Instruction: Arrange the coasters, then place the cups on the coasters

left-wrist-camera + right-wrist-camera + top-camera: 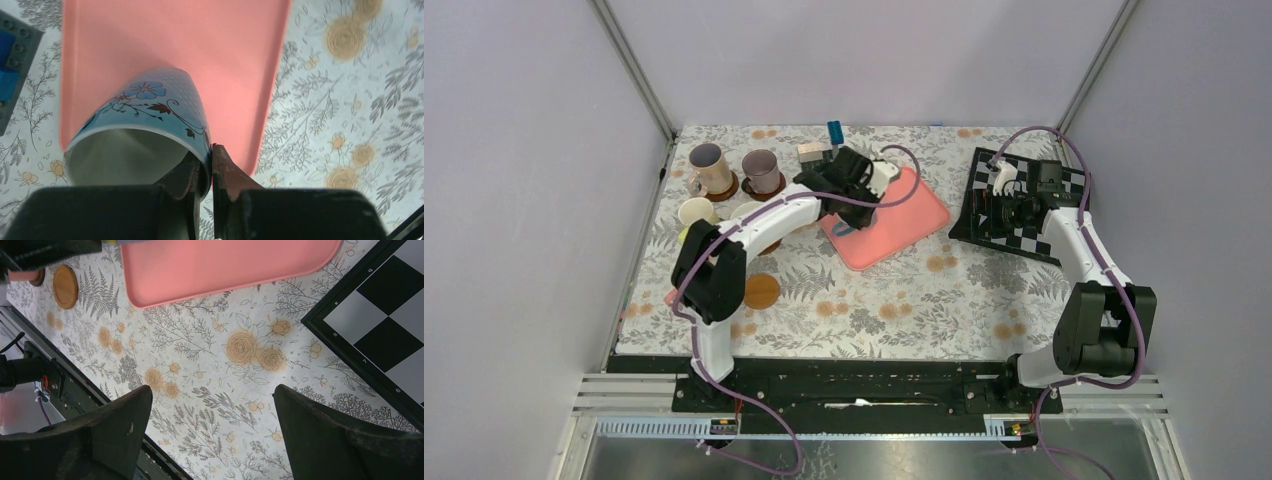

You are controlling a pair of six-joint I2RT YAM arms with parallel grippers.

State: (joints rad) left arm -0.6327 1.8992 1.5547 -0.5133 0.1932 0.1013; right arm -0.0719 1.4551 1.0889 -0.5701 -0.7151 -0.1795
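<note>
A light blue cup (145, 115) with a flower print stands upright on the pink tray (175, 40). My left gripper (209, 165) is shut on its rim, one finger inside and one outside. From above, that gripper (844, 215) sits at the tray's left end. A pale pink cup (709, 165) and a mauve cup (761, 170) stand on dark coasters (723, 188) at the back left, with a wide white cup (696, 211) near them. An orange-brown coaster (762, 291) lies bare. My right gripper (212, 405) is open over the tablecloth with nothing between its fingers.
A chessboard (1024, 205) lies at the back right, under the right arm. A grey block with blue bricks (10, 65) sits left of the tray. The bare coaster (65, 286) also shows in the right wrist view. The cage's walls close in the table.
</note>
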